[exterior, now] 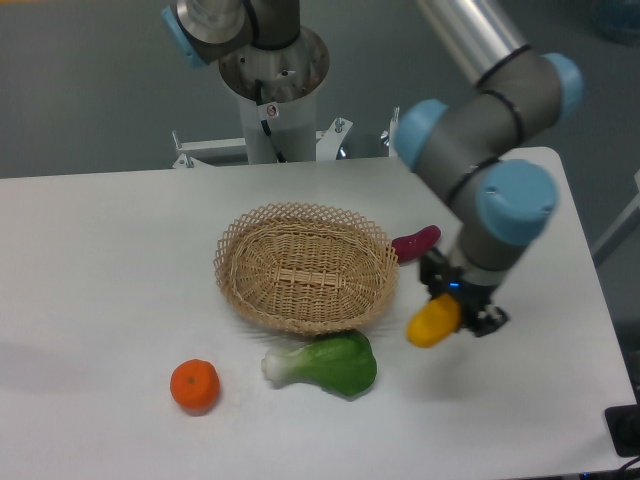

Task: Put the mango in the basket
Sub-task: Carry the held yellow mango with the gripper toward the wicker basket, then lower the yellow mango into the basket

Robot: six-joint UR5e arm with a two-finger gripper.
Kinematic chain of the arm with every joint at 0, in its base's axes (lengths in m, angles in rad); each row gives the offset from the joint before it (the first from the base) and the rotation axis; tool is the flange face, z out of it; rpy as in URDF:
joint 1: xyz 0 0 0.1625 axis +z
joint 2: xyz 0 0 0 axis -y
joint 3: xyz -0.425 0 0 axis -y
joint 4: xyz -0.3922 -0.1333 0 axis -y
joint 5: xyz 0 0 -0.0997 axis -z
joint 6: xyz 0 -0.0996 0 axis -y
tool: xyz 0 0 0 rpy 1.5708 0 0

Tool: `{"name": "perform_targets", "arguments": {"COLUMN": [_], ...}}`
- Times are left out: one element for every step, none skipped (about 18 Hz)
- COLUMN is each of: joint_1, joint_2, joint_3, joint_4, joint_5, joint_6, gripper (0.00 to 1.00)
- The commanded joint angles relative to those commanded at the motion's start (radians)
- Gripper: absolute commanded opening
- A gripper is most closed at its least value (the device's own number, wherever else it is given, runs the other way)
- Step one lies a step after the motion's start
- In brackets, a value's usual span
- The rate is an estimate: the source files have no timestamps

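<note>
No words or numbers can be read here. A tiny red and white sticker (270, 111) sits on the robot's base (273, 95). It is too small to read.

Single fixed view. You look from the front edge of the counter (120, 250), raised and angled downward, facing the arm's mounting pedestal (272, 95) at the far side. The distance is moderate: nearly the whole counter fits, its right edge visible and its left and near edges cropped. The basket (305, 268) sits close to centre frame, so you see its interior from above and in front. The arm enters from the upper right, its upper link cut off by the frame. No second view is supplied.
</note>
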Motion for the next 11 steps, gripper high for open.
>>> {"name": "perform_targets", "arguments": {"joint_1": [-0.014, -0.029, -0.041, -0.048, -0.055, -0.075, -0.092, -0.106, -0.117, -0.132, -0.152], "joint_2": [0.012, 0.025, 0.043, 0.064, 0.08, 0.092, 0.101, 0.106, 0.111, 0.115, 0.12], "joint_3": [-0.014, -0.028, -0.058, -0.092, -0.123, -0.152, -0.181, -0.205, -0.23, -0.252, -0.267], "joint_4": [-0.002, 0.0, 0.005, 0.011, 0.027, 0.052, 0.081, 0.11, 0.127, 0.135, 0.137], "joint_5": [0.006, 0.008, 0.005, 0.005, 0.005, 0.005, 0.006, 0.011, 0.023, 0.038, 0.047], "joint_6": [-0.002, 0.0, -0.002, 0.001, 0.002, 0.002, 0.002, 0.002, 0.002, 0.002, 0.002], "gripper": [0.34, 0.34, 0.34, 0.34, 0.34, 0.34, 0.34, 0.35, 0.36, 0.37, 0.39]}}
